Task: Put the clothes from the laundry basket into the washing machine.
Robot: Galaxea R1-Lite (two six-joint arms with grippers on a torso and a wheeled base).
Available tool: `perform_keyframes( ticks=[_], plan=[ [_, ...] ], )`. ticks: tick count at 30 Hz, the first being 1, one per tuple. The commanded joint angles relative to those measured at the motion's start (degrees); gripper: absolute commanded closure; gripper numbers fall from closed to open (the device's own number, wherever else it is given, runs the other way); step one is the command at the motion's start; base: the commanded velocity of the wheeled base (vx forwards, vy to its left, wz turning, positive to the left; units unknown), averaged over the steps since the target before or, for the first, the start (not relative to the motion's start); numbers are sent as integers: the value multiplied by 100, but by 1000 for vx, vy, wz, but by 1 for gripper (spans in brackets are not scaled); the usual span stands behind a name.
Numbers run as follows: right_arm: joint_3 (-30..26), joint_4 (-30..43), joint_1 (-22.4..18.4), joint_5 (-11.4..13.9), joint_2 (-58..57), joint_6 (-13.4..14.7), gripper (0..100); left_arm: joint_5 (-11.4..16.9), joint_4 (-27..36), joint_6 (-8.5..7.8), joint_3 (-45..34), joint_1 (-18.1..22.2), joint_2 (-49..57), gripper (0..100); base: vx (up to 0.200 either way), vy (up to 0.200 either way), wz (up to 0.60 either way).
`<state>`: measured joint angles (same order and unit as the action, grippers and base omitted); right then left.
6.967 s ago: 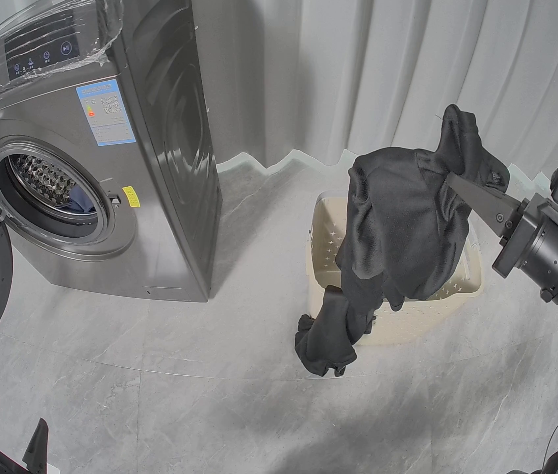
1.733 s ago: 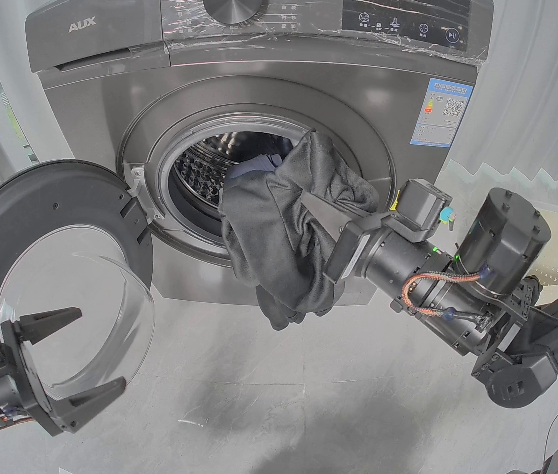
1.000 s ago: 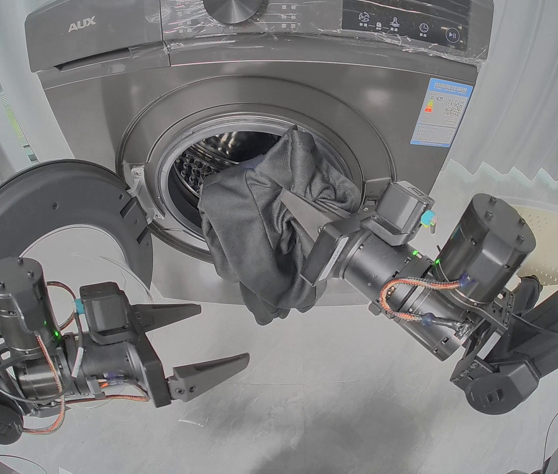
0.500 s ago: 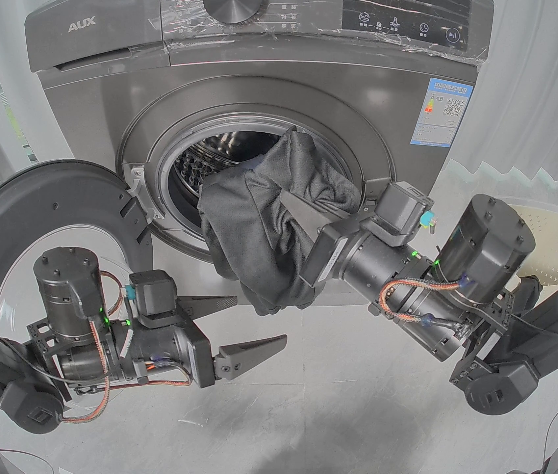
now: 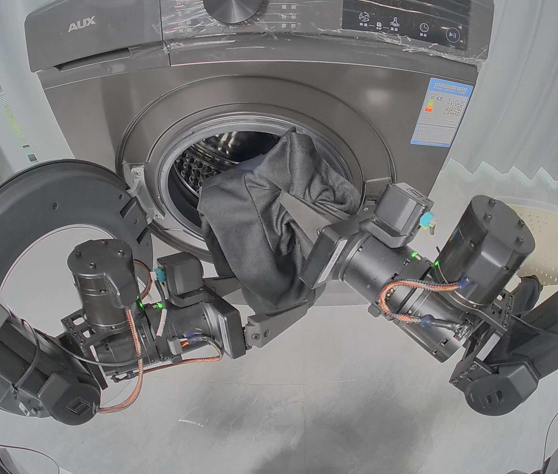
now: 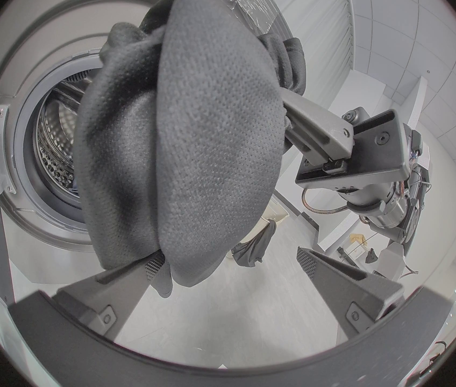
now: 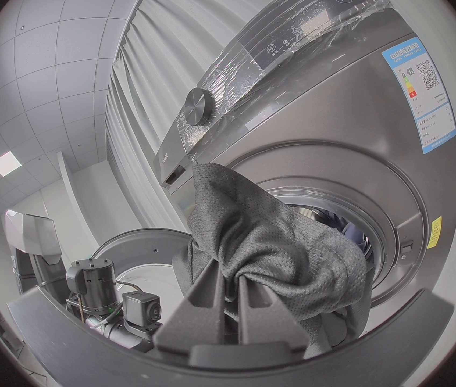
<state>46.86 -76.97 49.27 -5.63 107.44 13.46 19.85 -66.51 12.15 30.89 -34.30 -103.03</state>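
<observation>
A dark grey garment (image 5: 253, 225) hangs in front of the washing machine's (image 5: 226, 93) open drum mouth (image 5: 210, 159), its top leaning into the opening. My right gripper (image 5: 292, 209) is shut on its upper folds (image 7: 271, 243). My left gripper (image 5: 266, 301) is open just below, its two fingers (image 6: 335, 275) spread on either side of the garment's hanging lower end (image 6: 196, 135). One finger touches the cloth. A blue item (image 7: 354, 235) lies inside the drum. The cream laundry basket (image 5: 549, 232) stands to the right behind my right arm.
The round machine door (image 5: 49, 199) is swung wide open to the left, close behind my left arm. Grey tiled floor (image 5: 331, 390) lies free in front of the machine. White curtains (image 5: 542, 87) hang behind. Another dark cloth (image 6: 255, 245) hangs over the basket's edge.
My right arm has carried the garment from the basket to the drum mouth. My left arm moved in from the left until its open fingers reached the garment's lower end.
</observation>
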Motion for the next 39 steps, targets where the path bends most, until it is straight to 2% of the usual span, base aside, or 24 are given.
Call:
perform_keyframes(
  ticks=[1,4,6,7,9,13,23,26,28,30,31,39],
  plan=[
    [-1,-2,3,1,-3,-10,100,-16,-55,6,40,-32,-147,0,0,0,0],
    [-1,-2,-6,-8,14,-10,100,-16,-64,33,22,-156,-59,0,0,0,0],
    [7,-2,-32,-8,32,-10,100,-16,-72,138,-13,-279,91,0,0,0,0],
    [7,-2,-32,-8,32,-10,100,-16,-72,138,-13,-279,91,0,0,0,0],
    [25,-2,-85,-8,67,-10,100,-25,-64,340,-31,-454,310,0,0,0,0],
    [25,-2,-102,-8,76,-10,100,-16,-72,455,-66,-569,433,0,0,0,0],
    [25,-2,-76,-8,76,-10,100,-25,-222,428,40,-560,-103,0,0,0,0],
    [34,-2,-76,-8,67,-19,100,-121,-398,437,93,-551,-305,0,0,0,0],
    [34,-2,-67,-8,67,-19,100,-376,-670,437,224,-542,-595,0,0,0,0],
    [34,-2,-58,-8,58,-19,100,-447,-732,446,286,-542,-665,0,0,0,0],
    [25,-11,-50,-8,58,-19,100,-570,-802,446,383,-542,-753,0,0,0,0],
    [7,-11,-32,-8,58,-19,100,-675,-811,428,435,-454,-780,0,0,0,0]
  ],
)
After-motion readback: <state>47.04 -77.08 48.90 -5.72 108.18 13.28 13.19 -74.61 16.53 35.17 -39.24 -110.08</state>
